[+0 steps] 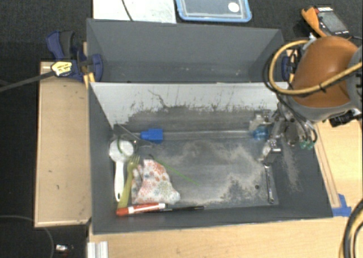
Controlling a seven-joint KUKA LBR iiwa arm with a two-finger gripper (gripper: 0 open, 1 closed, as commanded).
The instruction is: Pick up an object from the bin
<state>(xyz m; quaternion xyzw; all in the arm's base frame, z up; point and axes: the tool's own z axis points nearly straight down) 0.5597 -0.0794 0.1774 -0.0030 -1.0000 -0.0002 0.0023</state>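
Camera view, item 1: grey metal bin [181,53], standing open, its scuffed floor lying mostly bare across the middle and the right. Item 2: robot arm, reaching in from the right, carrying an orange cover [320,72] with looped cables [273,72] hanging beside it. Item 3: gripper [271,152], hanging low over the floor at the right side of the bin, near the right wall; whether it is released or clenched cannot be told, and it is touching none of the loose things. Item 4: loose things, most lying at the left end of the bin, well apart from the gripper, but a thin metal tool lying at the right, close by it. Among them: a small blue block [152,135], sitting toward the far wall; a white spoon [119,160], lying along the left wall with its bowl pointing far; a thin green stick [129,176], leaning just beside the spoon; a patterned cloth bundle [153,183], resting to the right of the stick and touching it; a red-capped pen [144,208], lying along the near wall, just in front of the bundle.
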